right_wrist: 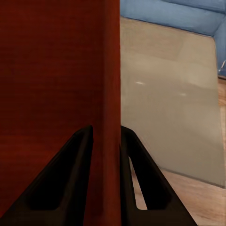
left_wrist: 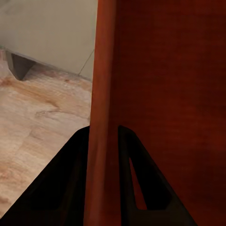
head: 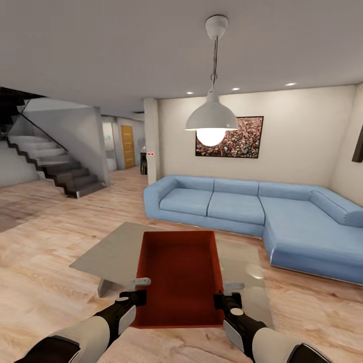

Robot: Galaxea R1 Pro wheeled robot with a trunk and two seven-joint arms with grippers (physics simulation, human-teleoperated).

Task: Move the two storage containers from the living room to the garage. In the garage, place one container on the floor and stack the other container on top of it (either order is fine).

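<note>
One orange-red open-top storage container (head: pixel 181 272) hangs in front of me, held level over the low grey table (head: pixel 108 252). My left gripper (head: pixel 137 297) is shut on its left wall (left_wrist: pixel 101 94), with one dark finger (left_wrist: pixel 70 179) outside and one inside. On the opposite side, my right gripper (head: pixel 219 301) is shut on the right wall (right_wrist: pixel 106 70) in the same way. The bin looks empty inside. The second container is out of view, as are the garage and its concrete floor. Light wood planks (head: pixel 45 282) lie underfoot.
A blue corner sofa (head: pixel 282 212) stretches across the right. A white pendant lamp (head: pixel 212 118) hangs above the table. Dark stairs (head: pixel 60 171) rise at the left, and a hallway with a light-wood door (head: pixel 127 146) opens behind them. Open floor lies to the left.
</note>
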